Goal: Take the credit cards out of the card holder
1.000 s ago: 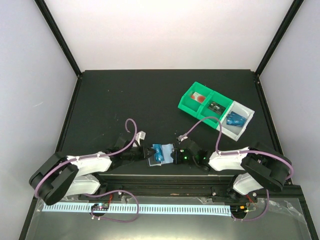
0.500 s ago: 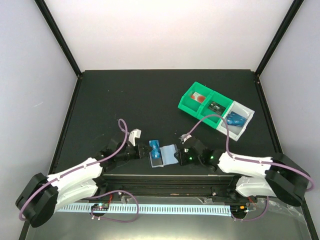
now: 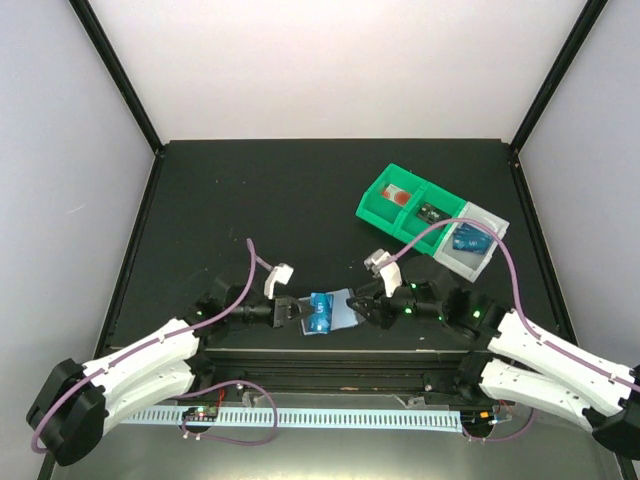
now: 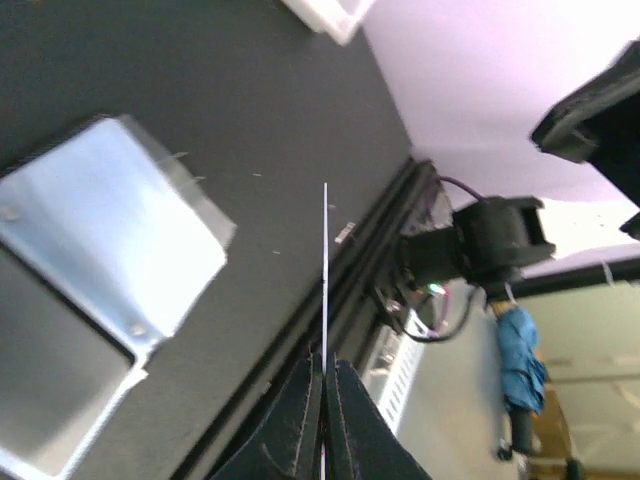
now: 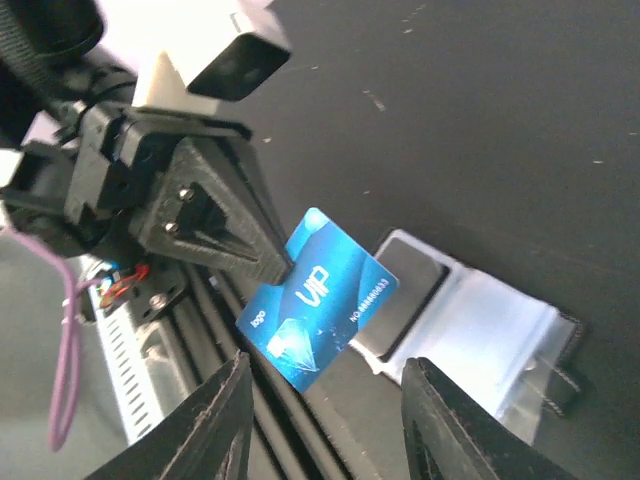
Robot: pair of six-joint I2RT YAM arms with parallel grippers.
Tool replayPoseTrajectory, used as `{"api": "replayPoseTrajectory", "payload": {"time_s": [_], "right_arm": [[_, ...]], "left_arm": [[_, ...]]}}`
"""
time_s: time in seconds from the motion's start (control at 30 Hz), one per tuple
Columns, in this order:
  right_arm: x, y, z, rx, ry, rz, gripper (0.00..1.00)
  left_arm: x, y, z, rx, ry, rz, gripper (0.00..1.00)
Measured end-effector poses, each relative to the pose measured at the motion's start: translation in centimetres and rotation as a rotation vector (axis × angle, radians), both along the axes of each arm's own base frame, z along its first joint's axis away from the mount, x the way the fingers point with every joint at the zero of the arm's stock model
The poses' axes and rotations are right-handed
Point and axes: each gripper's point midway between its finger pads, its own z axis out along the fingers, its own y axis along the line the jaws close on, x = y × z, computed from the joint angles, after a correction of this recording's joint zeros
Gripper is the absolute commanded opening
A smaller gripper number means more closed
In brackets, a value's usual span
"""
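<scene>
Down by the table's (image 3: 250, 200) front edge, the left gripper (image 3: 293, 312) pinches a blue credit card (image 5: 318, 298) marked "VIP" and "logo", above the card holder. The right gripper (image 3: 365, 306) hangs open beside it. A tray (image 3: 376, 190) holding more blue cards (image 3: 468, 240) sits back right.

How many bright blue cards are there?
2. One bright-blue plastic card is pinched in the left gripper, above the pale translucent card holder; a second card lies in the white end of the green-and-white tray. Others may hide beneath.
</scene>
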Motion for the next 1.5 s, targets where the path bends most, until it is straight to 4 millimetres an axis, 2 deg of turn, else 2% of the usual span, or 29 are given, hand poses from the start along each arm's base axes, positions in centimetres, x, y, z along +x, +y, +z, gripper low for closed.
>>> {"api": "replayPoseTrajectory", "payload": {"time_s": [0.1, 0.3, 0.5, 0.67, 0.8, 0.87, 0.97, 1.07, 1.1, 1.13, 1.23, 1.3, 1.5], "right_arm": [[-1.6, 0.1, 0.7, 0.023, 0.026, 0.086, 0.46], [-3.5, 1.0, 0.5, 0.006, 0.128, 0.223, 0.49], [-3.8, 1.9, 2.1, 0.027, 0.167, 0.302, 0.5], [-3.8, 2.8, 0.9, 0.005, 0.223, 0.349, 0.49], [-4.0, 3.4, -0.5, -0.016, 0.28, 0.385, 0.35], [-4.2, 3.6, -0.7, -0.014, 0.293, 0.398, 0.24], [-4.5, 3.8, -0.4, 0.006, 0.299, 0.424, 0.02], [-4.8, 3.9, 0.0, 0.03, 0.307, 0.444, 0.01], [-4.8, 3.9, -0.1, 0.035, 0.312, 0.447, 0.01], [-4.8, 3.8, -0.2, 0.039, 0.32, 0.448, 0.01], [-4.9, 3.8, -0.4, 0.06, 0.331, 0.457, 0.01], [-4.8, 3.8, -0.7, 0.062, 0.341, 0.451, 0.01], [-3.9, 4.0, -0.9, 0.076, 0.344, 0.401, 0.01]], "left_arm": [[-1.0, -0.6, 1.5, -0.051, -0.018, -0.08, 0.02], [-2.9, -1.1, 3.4, -0.125, -0.048, -0.202, 0.02], [-4.2, -1.3, 4.2, -0.167, -0.057, -0.28, 0.02], [-5.0, -1.5, 5.0, -0.196, -0.074, -0.328, 0.02], [-5.3, -1.7, 5.5, -0.217, -0.095, -0.351, 0.02], [-5.4, -1.7, 5.7, -0.225, -0.102, -0.36, 0.01], [-5.5, -1.7, 5.6, -0.229, -0.106, -0.366, 0.02], [-5.5, -1.7, 5.5, -0.228, -0.103, -0.369, 0.01], [-5.5, -1.7, 5.5, -0.227, -0.1, -0.369, 0.05], [-5.5, -1.8, 5.4, -0.226, -0.098, -0.369, 0.13], [-5.3, -1.8, 5.1, -0.215, -0.092, -0.359, 0.5], [-5.0, -1.8, 4.7, -0.199, -0.089, -0.339, 0.67], [-3.7, -1.1, 4.2, -0.128, -0.104, -0.231, 0.99]]}}
